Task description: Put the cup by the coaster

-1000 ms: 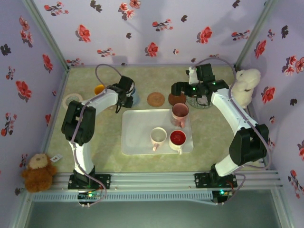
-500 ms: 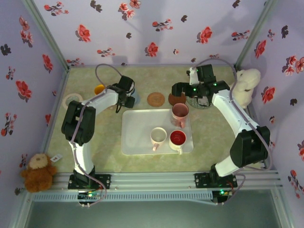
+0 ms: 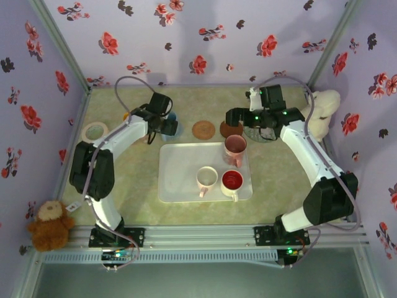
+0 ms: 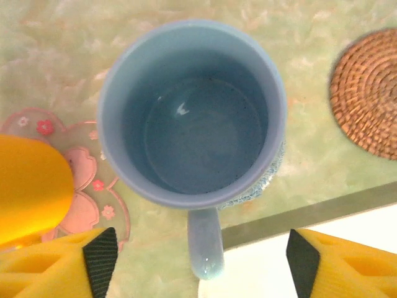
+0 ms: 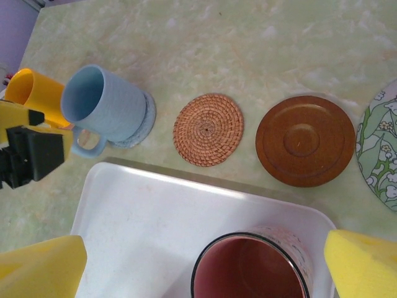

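The blue cup point(image 4: 192, 112) stands upright on a blue-grey coaster point(image 5: 141, 121), handle towards the tray. My left gripper point(image 4: 201, 264) hovers over it, open. Its yellow fingers point(image 4: 99, 261) stand well to either side of the handle without touching it. From above, the left gripper point(image 3: 164, 121) sits at the back left beside the blue cup point(image 3: 173, 128). My right gripper point(image 5: 201, 267) is open above a pink cup point(image 5: 251, 270) on the white tray point(image 5: 142, 211), holding nothing.
A woven coaster point(image 5: 208, 129) and a brown wooden coaster point(image 5: 305, 139) lie right of the blue cup. A yellow cup point(image 4: 31, 186) stands on a pink flower coaster point(image 4: 87, 198) at its left. The tray also carries a white cup point(image 3: 206, 178) and a red cup point(image 3: 232, 181).
The left gripper has opened and let go of the blue cup's handle, drawing back a little. The cup stays on its coaster. The right arm has hardly moved.
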Motion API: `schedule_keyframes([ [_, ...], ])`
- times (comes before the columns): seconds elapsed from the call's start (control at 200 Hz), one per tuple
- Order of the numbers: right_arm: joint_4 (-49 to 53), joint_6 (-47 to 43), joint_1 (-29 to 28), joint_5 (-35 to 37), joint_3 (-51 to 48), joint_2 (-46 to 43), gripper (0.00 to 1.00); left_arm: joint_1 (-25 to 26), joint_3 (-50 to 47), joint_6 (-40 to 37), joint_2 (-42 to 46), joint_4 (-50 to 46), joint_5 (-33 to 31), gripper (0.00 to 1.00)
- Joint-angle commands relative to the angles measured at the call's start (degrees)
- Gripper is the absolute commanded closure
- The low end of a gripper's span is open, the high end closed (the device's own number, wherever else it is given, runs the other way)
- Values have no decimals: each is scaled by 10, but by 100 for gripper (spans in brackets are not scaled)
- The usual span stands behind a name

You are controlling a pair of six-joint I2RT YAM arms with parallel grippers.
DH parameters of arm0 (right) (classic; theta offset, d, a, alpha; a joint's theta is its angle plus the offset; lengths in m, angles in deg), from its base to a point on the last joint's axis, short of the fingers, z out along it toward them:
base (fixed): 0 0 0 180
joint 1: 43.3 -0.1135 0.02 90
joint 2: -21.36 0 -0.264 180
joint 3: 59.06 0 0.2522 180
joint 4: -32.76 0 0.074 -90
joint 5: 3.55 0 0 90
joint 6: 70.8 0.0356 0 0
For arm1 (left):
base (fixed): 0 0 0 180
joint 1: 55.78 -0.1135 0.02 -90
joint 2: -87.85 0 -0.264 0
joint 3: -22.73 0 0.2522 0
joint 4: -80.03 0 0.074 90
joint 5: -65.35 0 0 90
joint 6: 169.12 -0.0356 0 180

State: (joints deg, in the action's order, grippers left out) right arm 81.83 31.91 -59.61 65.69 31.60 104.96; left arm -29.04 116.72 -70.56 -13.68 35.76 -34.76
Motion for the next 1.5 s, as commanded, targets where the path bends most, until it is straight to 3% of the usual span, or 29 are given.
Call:
schedule_keyframes([
  [0.0, 26, -19, -6, 5, -7, -20, 1, 9, 18, 12, 49, -37, -9, 19],
  [0.365, 45, -23, -6, 22, -30, -63, 1, 72, -19, 23, 178, -94, 19, 3],
  [0.585, 65, -29, -4, 30, -52, -103, 1, 111, -56, 36, 239, -128, 76, 1],
  [0.76, 68, -17, 3, 44, -74, -122, 1, 152, -111, 50, 286, -135, 83, 1],
  [1.31, 36, 46, 49, 51, -115, -145, 1, 344, -285, 99, 320, 11, 101, 4],
  [1.49, 38, 49, 51, 56, -115, -151, 1, 382, -321, 121, 311, 61, 82, 6],
])
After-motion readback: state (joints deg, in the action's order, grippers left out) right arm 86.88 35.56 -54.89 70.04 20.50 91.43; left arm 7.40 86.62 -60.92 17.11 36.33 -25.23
